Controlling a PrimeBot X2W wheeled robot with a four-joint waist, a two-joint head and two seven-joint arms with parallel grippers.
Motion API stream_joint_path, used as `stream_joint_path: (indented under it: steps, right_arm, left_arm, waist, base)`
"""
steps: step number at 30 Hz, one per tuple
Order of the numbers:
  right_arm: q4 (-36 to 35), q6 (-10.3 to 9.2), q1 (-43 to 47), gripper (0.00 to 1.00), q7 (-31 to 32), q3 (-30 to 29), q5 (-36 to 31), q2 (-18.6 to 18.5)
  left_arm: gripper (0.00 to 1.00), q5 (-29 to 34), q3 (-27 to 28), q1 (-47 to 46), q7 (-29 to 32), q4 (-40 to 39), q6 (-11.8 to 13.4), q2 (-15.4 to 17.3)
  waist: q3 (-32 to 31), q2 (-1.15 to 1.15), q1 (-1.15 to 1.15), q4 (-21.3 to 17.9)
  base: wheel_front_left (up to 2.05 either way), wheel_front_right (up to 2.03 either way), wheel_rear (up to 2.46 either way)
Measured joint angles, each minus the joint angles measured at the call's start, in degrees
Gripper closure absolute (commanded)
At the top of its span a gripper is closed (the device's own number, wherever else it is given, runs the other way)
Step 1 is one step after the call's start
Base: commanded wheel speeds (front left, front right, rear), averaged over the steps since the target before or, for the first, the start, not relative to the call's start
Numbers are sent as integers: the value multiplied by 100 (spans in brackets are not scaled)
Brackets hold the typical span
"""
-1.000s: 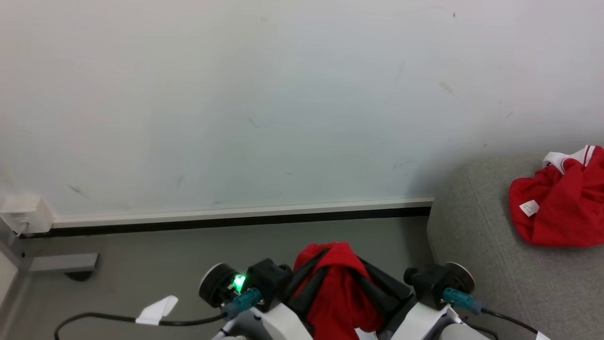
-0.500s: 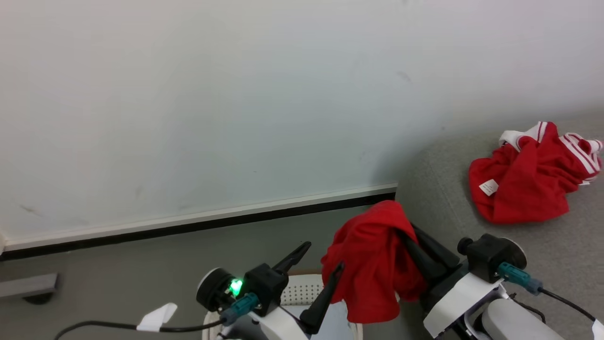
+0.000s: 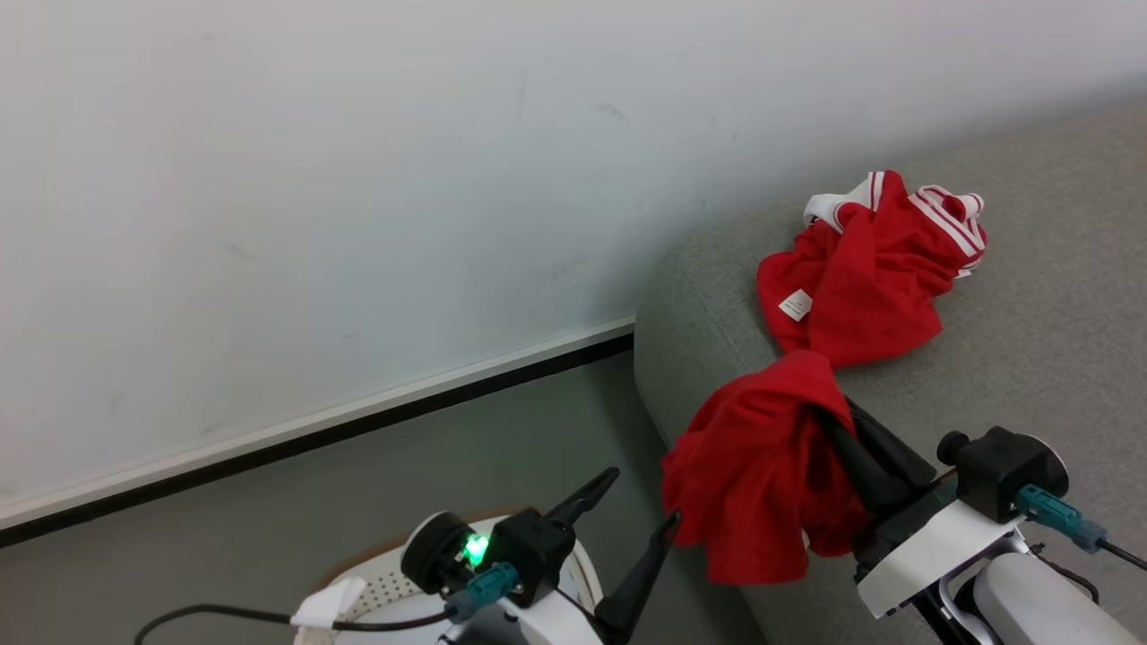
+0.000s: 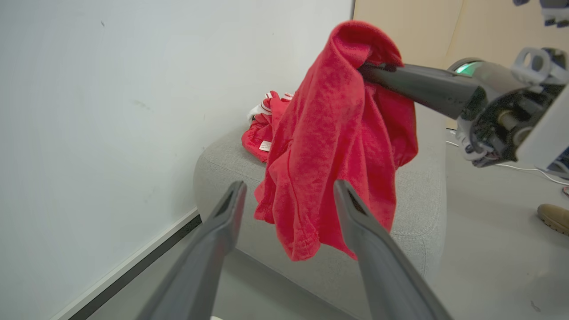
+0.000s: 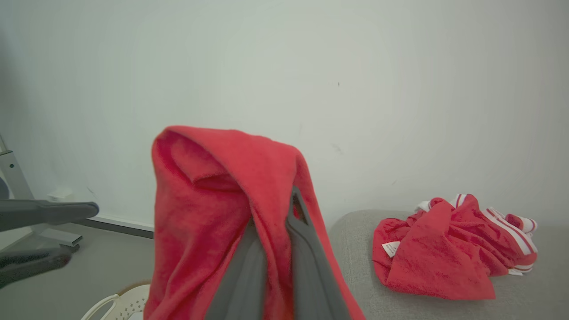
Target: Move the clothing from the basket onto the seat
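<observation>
In the head view the left gripper [image 3: 641, 497] is seen at the lower middle, its two dark fingers spread wide and gripping nothing. The hanging red garment [image 3: 762, 466] is found just to its right, close to the nearer fingertip; whether they touch cannot be told. The garment is draped over and pinched by the right gripper [image 3: 838, 421], whose fingers are pressed together under the fabric, so that the cloth is hung from their tips in loose folds before the rounded end of the grey sofa [image 3: 1030, 313]. Farther right and back, a second red garment [image 3: 860, 278] with white stripes and a small white tag is laid crumpled on the sofa cushion, near the top fold of the held one.

Under the left wrist, part of the white perforated basket [image 3: 372, 587] is shown on the grey floor [image 3: 466, 448]. A pale wall [image 3: 358, 179] with a white and black baseboard [image 3: 358, 419] is set behind, and the sofa's end is placed close against it. In the left wrist view a tan shoe [image 4: 553, 218] is caught at the right edge.

The left arm is held low over the basket, fingers angled up and to the right. The right forearm is raised from the lower right, fingers pointed up and left, toward the wall
</observation>
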Motion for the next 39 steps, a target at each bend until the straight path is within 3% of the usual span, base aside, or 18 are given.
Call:
stream_joint_path:
  steps: [6,13,19,26,33,36,39]
  right_arm:
    - [-41,0,118,100,1,-275,-12,-118]
    - [105,0,-14,100,1,-968,-265,-229]
    - [254,0,-910,100,24,-2073,-400,-568]
    - [517,0,-2443,100,392,-3390,-753,-1274]
    - [1300,0,-3554,100,688,-4364,-1370,-1726]
    - [1815,0,-3701,100,659,-4698,-1684,-1733]
    - [2457,0,-3656,100,454,-5141,-1897,-1511]
  left_arm:
    - [0,0,-31,-53,-40,71,-12,-54]
    - [0,1,-66,-140,-74,101,-22,-74]
    - [0,97,-67,-532,-25,52,-121,-48]
    - [0,225,15,-1026,-18,-30,-179,20]
    - [0,353,125,-1551,32,-182,-196,93]
    - [0,386,183,-1771,7,-296,-193,78]
    - [0,417,235,-1915,-86,-357,-167,-31]
  waist:
    - [97,0,0,-214]
    - [319,0,0,-171]
    - [863,0,0,27]
    - [1673,0,1,423]
    - [2513,-1,1,848]
    - [2864,-1,1,1025]
    - [3168,-1,1,1209]
  base:
    - [0,0,0]
    - [0,0,0]
    - [0,0,0]
    - [0,0,0]
    - [0,0,0]
    - [0,0,0]
    - [0,0,0]
